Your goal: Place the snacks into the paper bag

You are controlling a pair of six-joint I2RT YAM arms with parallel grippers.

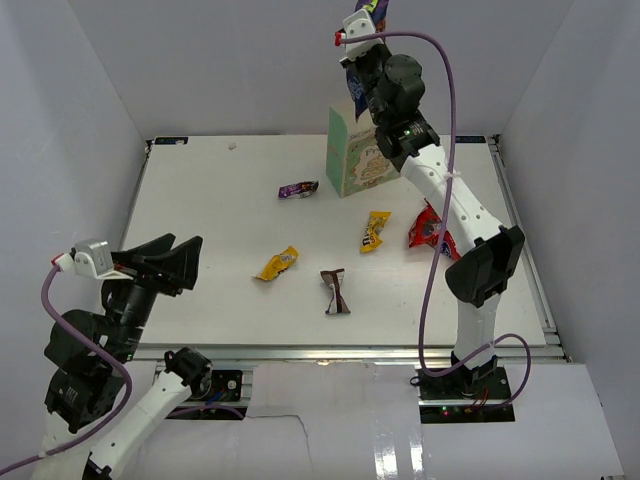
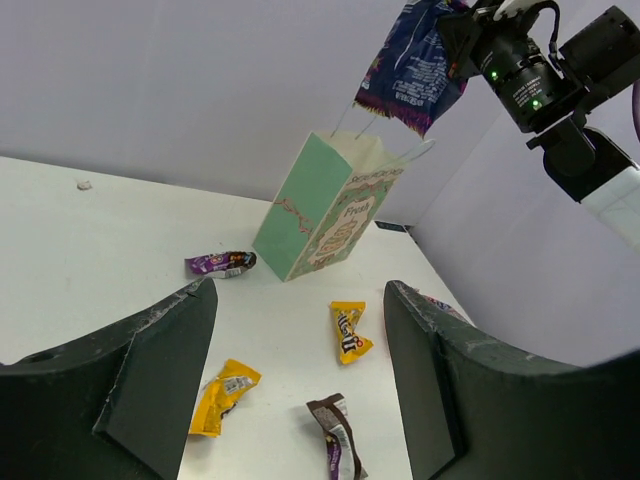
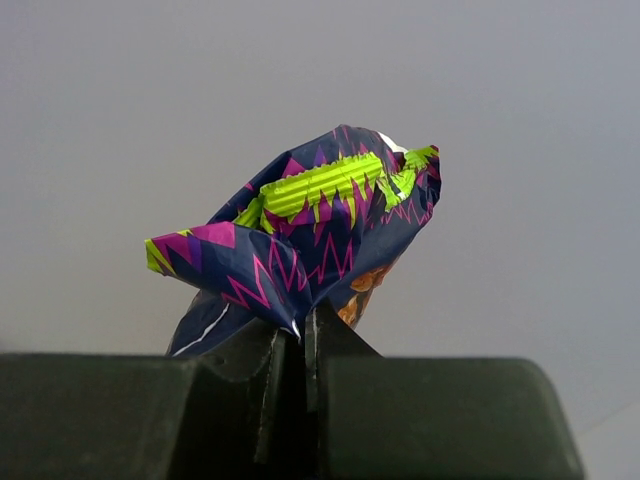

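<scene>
Five of the six snacks lie loose on the smooth white counter [image 1: 200, 200], none bagged yet, so I judge the job barely begun. The paper bag [image 1: 352, 160], stiff mint-green with thin loop handles, stands upright at the far side. Above its mouth my right gripper [image 3: 303, 335] is clenched on the crinkly dark blue chip bag [image 2: 415, 65]. My left gripper [image 2: 300, 300] hangs released at the near left. Nearer than the bag lie the glossy red chip bag [image 1: 426, 228], the right yellow candy packet [image 1: 375, 231], the left yellow candy packet [image 1: 277, 264] and the twisted brown-white bar wrapper [image 1: 335, 291]. The small purple wrapper [image 1: 298, 189] lies left of the bag.
</scene>
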